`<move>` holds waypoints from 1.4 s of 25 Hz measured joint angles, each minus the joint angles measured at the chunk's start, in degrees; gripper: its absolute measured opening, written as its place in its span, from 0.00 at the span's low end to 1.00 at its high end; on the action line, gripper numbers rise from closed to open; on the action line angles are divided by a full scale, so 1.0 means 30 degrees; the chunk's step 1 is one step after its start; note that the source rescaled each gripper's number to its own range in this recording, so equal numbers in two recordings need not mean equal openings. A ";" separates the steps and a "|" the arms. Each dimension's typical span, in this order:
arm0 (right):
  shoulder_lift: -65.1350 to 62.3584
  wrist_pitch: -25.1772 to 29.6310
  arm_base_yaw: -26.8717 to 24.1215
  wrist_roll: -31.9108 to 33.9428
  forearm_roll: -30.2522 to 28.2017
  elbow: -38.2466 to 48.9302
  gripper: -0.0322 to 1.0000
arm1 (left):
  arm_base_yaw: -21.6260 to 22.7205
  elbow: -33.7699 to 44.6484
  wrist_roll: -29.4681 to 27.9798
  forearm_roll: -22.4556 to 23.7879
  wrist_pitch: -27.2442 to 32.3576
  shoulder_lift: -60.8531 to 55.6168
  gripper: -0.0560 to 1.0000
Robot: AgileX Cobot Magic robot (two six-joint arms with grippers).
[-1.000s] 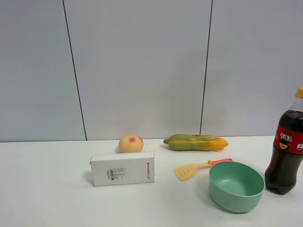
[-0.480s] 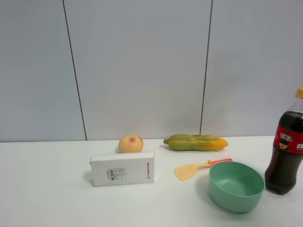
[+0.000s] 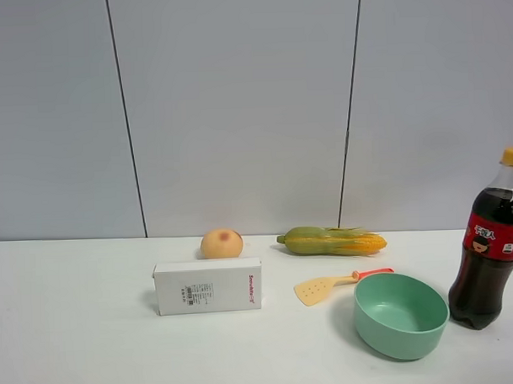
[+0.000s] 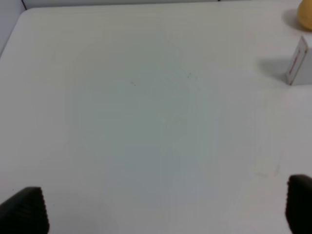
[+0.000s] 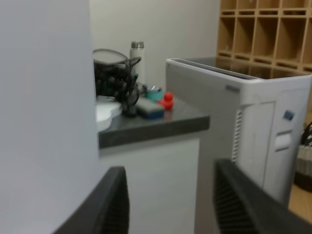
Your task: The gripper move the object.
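The cola bottle [image 3: 489, 249], tall and clear with dark cola, a yellow cap and a red label, stands upright at the right edge of the white table [image 3: 76, 333] in the high view. No gripper shows in the high view. In the left wrist view my left gripper [image 4: 165, 212] is open, its two black fingertips [image 4: 24, 209] far apart over bare table. In the right wrist view my right gripper [image 5: 168, 204] is nearly closed, with black fingers [image 5: 105, 204] close together, facing away from the table toward the room. The bottle is in neither wrist view.
A green bowl [image 3: 401, 314] sits just left of the bottle. A yellow spatula [image 3: 331, 286], a corn cob [image 3: 332, 241], a peach [image 3: 221, 243] and a white box [image 3: 208, 285] lie mid-table. The box corner [image 4: 300, 63] shows in the left wrist view.
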 joint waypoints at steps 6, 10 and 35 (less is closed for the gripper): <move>0.0626 0.0000 0.0000 0.1155 0.0026 -0.0076 0.04 | 0.0000 0.0000 0.0000 0.0000 0.0000 0.0000 1.00; 0.0932 0.0014 0.0000 0.0589 0.0026 -0.0076 0.03 | 0.0000 0.0000 0.0000 0.0000 0.0000 0.0000 1.00; 0.1724 1.3101 -1.4021 1.0363 0.0122 0.3731 0.03 | 0.0000 0.0000 0.0000 0.0000 0.0000 0.0000 1.00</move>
